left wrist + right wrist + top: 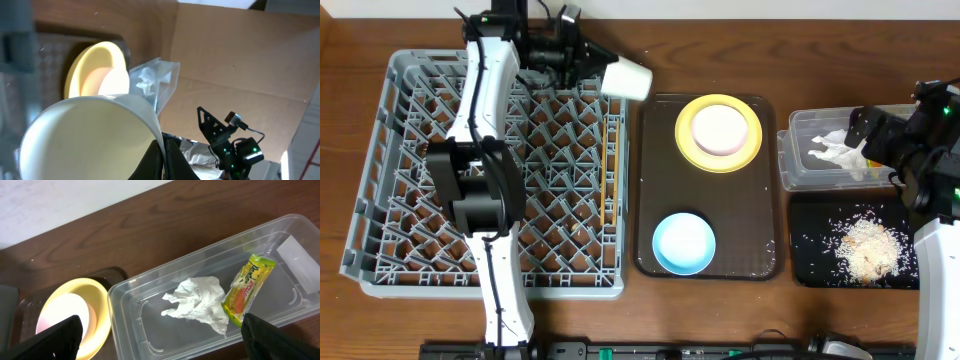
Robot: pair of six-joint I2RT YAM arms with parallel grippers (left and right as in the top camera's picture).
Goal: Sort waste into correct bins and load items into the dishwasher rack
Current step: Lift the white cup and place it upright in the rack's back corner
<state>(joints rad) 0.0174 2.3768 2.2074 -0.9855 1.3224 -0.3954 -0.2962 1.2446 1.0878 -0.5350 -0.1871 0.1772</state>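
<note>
Cup: the white cup [629, 78] is held off the surface, clamped in the left gripper [600, 66].
Long axis: the cup lies on its side, roughly level, and runs straight out from the fingertips toward the tray [760, 220].
Which end leads: the overhead view does not settle this. In the left wrist view a wide curved rim of the cup [85, 140] sits close to the camera.
Look: plain and smooth, white from above and creamy up close. It tapers slightly and has no markings.
Left grip: two dark fingers [175, 162] are pressed together on the cup's thin wall at one side of the rim.
Below the left gripper: the far corner of the grey rack [390, 180] on the tray's side, with the cup jutting just past the rack's edge over the wooden table [720, 60].
Ahead of the cup: the yellow plate [750, 150] on the tray, with a pale bowl [720, 128] resting on it. The blue bowl [683, 243] sits nearer on the same tray.
Further ahead: the clear tub [800, 120], and beside it the black tray [810, 260] holding rice scraps [868, 248].
Right gripper [860, 140]: it hangs over the clear tub with its fingers [50, 342] wide apart and holding nothing.
Under the right gripper [160, 335]: the crumpled napkin [200, 302] and, just beside it, the wrapper [248, 287], both lying on the floor of the clear tub [135, 287].
</note>
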